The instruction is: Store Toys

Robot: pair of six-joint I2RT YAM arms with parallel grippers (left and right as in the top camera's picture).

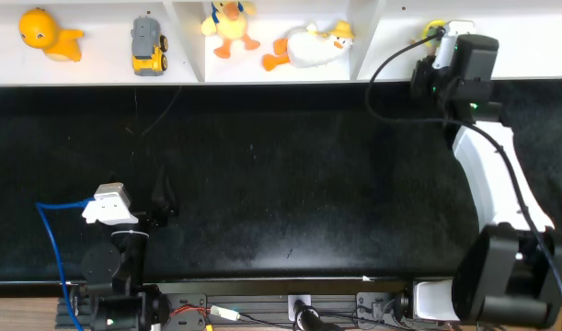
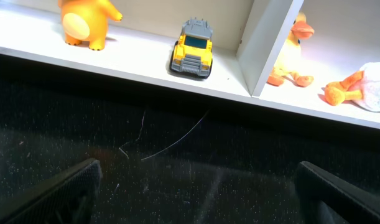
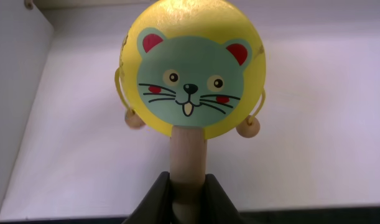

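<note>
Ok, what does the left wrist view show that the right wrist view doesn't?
Left wrist view: an orange toy figure, a yellow truck and a plush duck standing in the white shelf, with the black tabletop in front. Right wrist view: a yellow cat-face drum rattle, its wooden handle clamped in the right gripper. Both: that white shelf.

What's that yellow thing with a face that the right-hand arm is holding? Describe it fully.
It is a small rattle drum: a round yellow head with a painted teal animal face, pink ears and whiskers, a bead on each side and a pale wooden handle. The right gripper clamps the handle, holding the toy upright in a white shelf compartment.
</note>
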